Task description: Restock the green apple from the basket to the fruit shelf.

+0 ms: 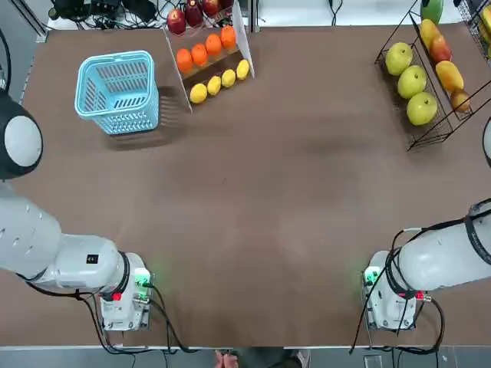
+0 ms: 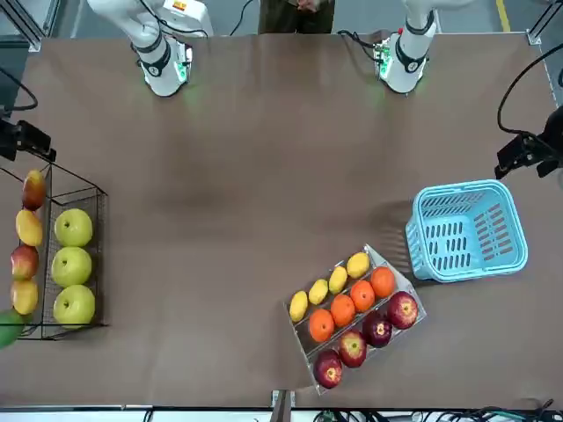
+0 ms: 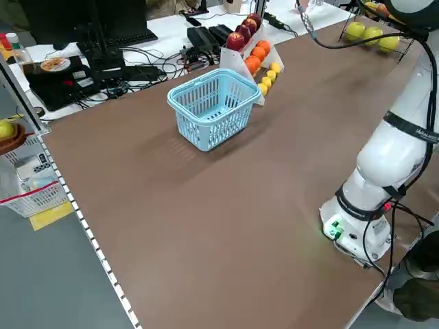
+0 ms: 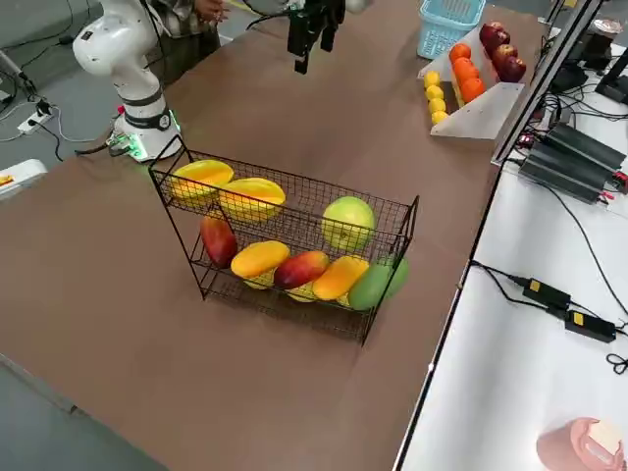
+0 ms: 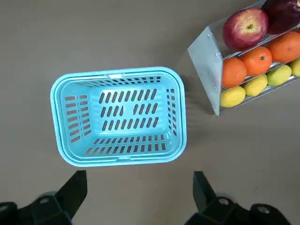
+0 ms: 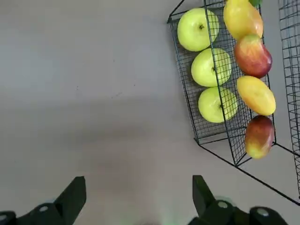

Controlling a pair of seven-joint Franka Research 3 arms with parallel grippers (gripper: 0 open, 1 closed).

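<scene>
1. Nearest the camera in the left wrist view, the left tool point(image 5: 140, 175) has its two fingers spread wide apart with nothing between them; it hangs above the desk point(image 1: 261, 192), close to the basket point(image 1: 116, 58).
2. The right tool point(image 6: 139, 179) is likewise wide open and holds nothing. It shows at the left edge of the front view, close to the fruit shelf point(image 4: 304, 224).
3. Three green apples point(image 1: 412, 81) sit in a row in a wire tier of that shelf, upper right of the top view. Which of them, if any, is the one to restock, I cannot tell.
4. No apple shows in the basket, upper left of the same view, so I judge the transfer complete, with only a tidy withdrawal left.
5. To do that well, lift each tool straight up before swinging it away, fingers kept apart, and leave the apple row alone.
6. Thin wires are the edges to mind: a fingertip could hook the shelf's rail or nudge the mangoes point(image 6: 256, 95) packed beside the apples.
7. On the basket's side, the white stepped stand point(image 5: 203, 65) is near the rim, so room is tight there.
8. Bare desk spreads through the middle of the top view, giving both arms open room towards their bases.
</scene>
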